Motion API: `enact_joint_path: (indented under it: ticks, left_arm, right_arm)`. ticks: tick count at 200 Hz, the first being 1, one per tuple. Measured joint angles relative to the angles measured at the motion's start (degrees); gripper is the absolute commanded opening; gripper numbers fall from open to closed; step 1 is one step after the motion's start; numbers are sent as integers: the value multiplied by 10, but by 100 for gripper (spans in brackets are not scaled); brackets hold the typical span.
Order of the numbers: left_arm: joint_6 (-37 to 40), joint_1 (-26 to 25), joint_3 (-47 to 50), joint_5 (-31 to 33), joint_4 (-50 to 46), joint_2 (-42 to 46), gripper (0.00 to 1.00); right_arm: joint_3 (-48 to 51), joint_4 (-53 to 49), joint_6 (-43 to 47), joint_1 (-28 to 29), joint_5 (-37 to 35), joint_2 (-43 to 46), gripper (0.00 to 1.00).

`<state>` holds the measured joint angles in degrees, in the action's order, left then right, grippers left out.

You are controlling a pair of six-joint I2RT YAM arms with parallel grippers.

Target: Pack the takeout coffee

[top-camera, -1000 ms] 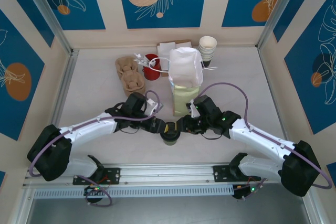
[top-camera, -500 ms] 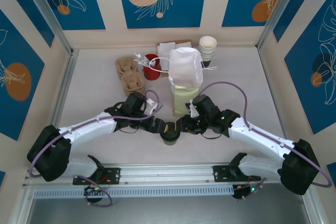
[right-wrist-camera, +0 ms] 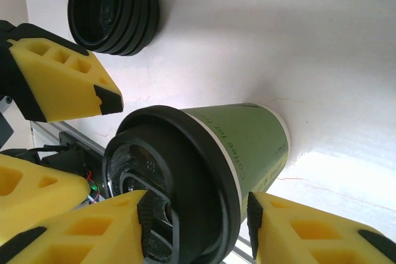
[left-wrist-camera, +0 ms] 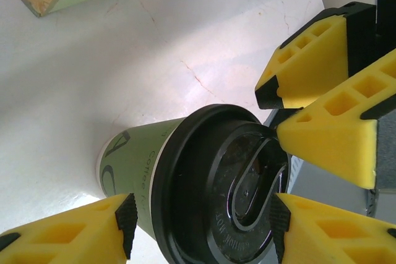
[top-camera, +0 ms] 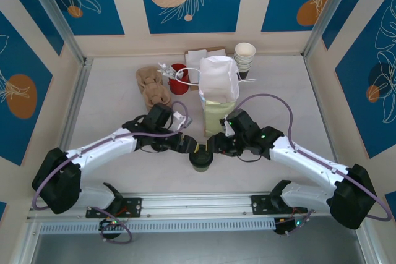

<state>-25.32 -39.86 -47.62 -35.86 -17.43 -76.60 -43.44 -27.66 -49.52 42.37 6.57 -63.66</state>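
Observation:
The takeout coffee [top-camera: 201,158], a green paper cup with a black lid, stands upright on the table near the front edge. My left gripper [top-camera: 188,146] comes at it from the left and my right gripper [top-camera: 214,145] from the right, their tips meeting over the lid. In the left wrist view the coffee [left-wrist-camera: 204,183] sits below my left gripper [left-wrist-camera: 201,227] jaws, which are open above the lid. In the right wrist view my right gripper [right-wrist-camera: 198,217] is also open above the coffee [right-wrist-camera: 210,153].
A tall white and green paper bag [top-camera: 218,94] stands just behind the cup. Behind it are stacked cream cups [top-camera: 245,57], a red cup [top-camera: 179,80], cardboard carriers [top-camera: 153,88] and napkins [top-camera: 198,57]. A stack of black lids [right-wrist-camera: 114,7] lies on the table.
Both grippers' jaws have widened above the lid. The left arm has shifted slightly away from the near edge. The cup has stayed in place.

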Motion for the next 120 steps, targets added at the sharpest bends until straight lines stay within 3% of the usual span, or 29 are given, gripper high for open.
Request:
enact_joint_path:
  ticks: [120]
  left_arm:
    - [19,24,-96,49,-94,46,64]
  right_arm:
    - [-96,-68,24,0,-2,32,48]
